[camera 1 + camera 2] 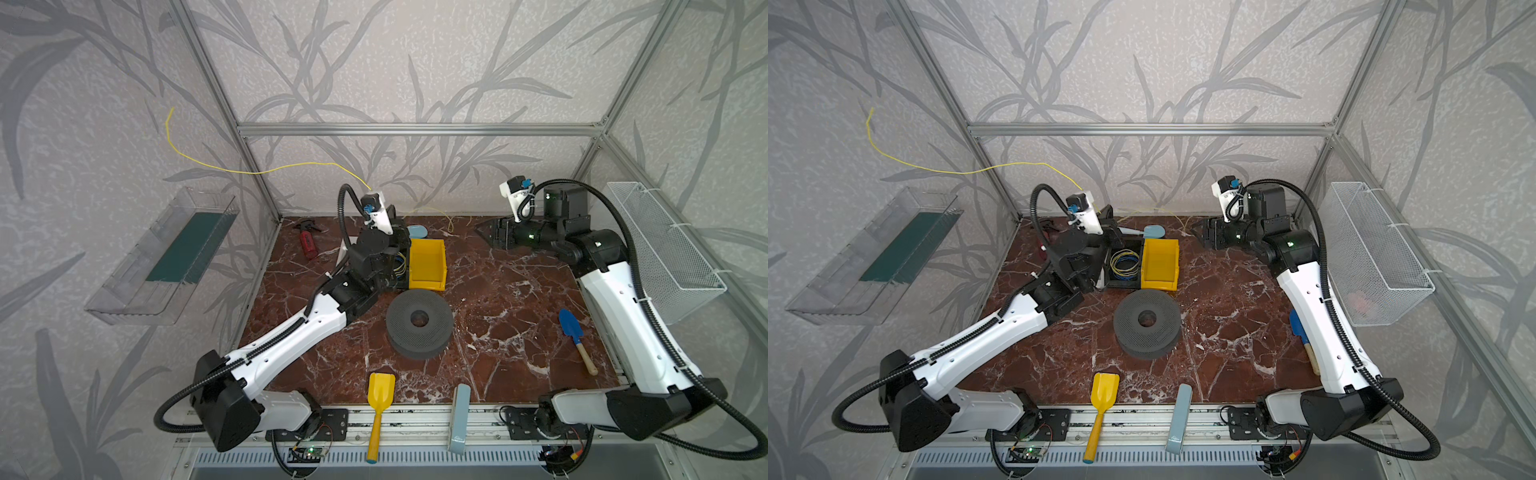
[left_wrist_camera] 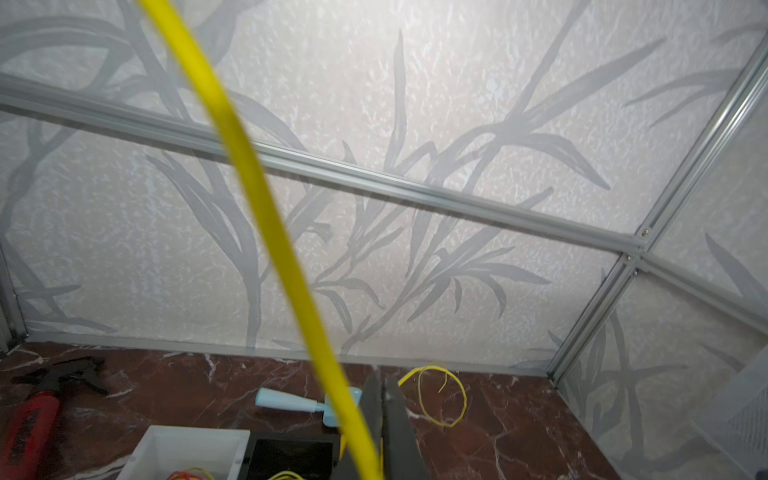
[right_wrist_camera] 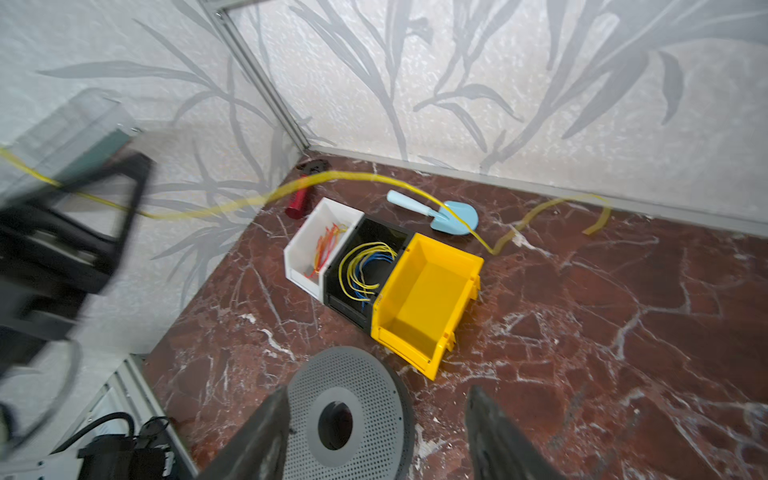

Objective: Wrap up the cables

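Pale-yellow wire (image 1: 257, 171) is arcing up and left from the left gripper (image 2: 383, 395), fingers (image 2: 399, 436) pinching it tight; its tail (image 2: 462, 399) is looping on the table (image 1: 519, 332) by the back edge. Right gripper (image 3: 378, 392) is hovering, fingers (image 3: 257, 436) spread wide. White bin (image 3: 302, 277) is holding red-and-orange wires (image 3: 326, 249), black bin (image 3: 347, 309) blue-and-yellow wires (image 3: 361, 270).

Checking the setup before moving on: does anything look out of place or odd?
Yes: the pale-yellow wire, clamped in the left tool, arcs high through the air toward the left wall instead of lying coiled; its other end loops loose on the table by the back wall.
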